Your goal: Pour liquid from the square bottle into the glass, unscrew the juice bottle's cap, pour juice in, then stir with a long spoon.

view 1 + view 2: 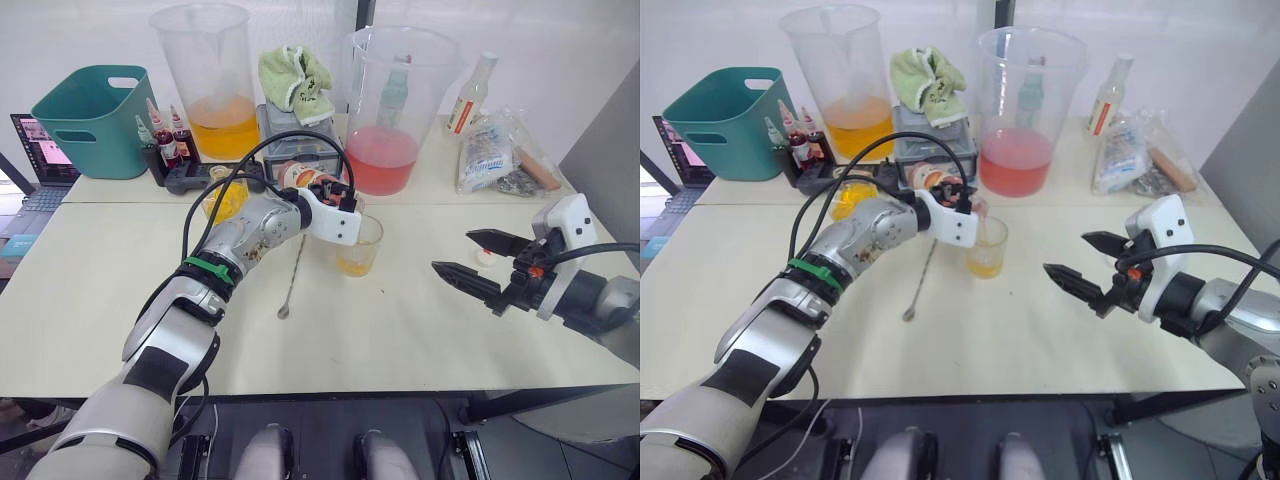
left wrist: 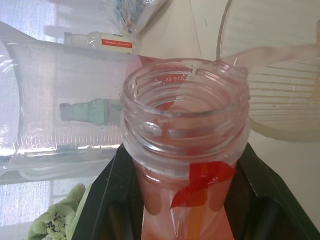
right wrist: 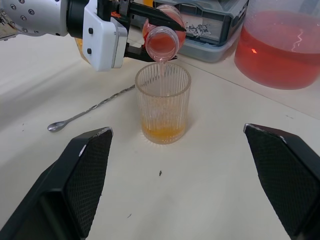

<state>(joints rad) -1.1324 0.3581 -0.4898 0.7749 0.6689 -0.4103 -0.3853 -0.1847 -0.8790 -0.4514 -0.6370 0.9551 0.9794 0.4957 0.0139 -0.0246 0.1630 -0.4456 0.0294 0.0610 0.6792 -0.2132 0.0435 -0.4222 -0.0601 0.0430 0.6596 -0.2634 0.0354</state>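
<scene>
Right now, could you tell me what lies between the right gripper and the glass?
Only bare tabletop: in the right wrist view, nothing stands between the open right gripper and the glass.

The juice bottle [image 3: 162,42] is clear with pink-red liquid and an orange-red label. The glass [image 3: 163,102] is clear and vertically ribbed, with yellow-orange liquid at its bottom. The long spoon [image 3: 90,112] is silver. The desk [image 1: 400,330] is pale cream. The bin [image 1: 95,120] is teal.

The left gripper [image 1: 962,196] clamps the juice bottle [image 1: 940,180], tipped with its mouth over the glass [image 1: 987,247], which holds yellow liquid. At four o'clock from the glass, the right gripper [image 1: 1078,262] hangs with fingers spread; the long spoon [image 1: 923,279] lies at eight o'clock.
</scene>
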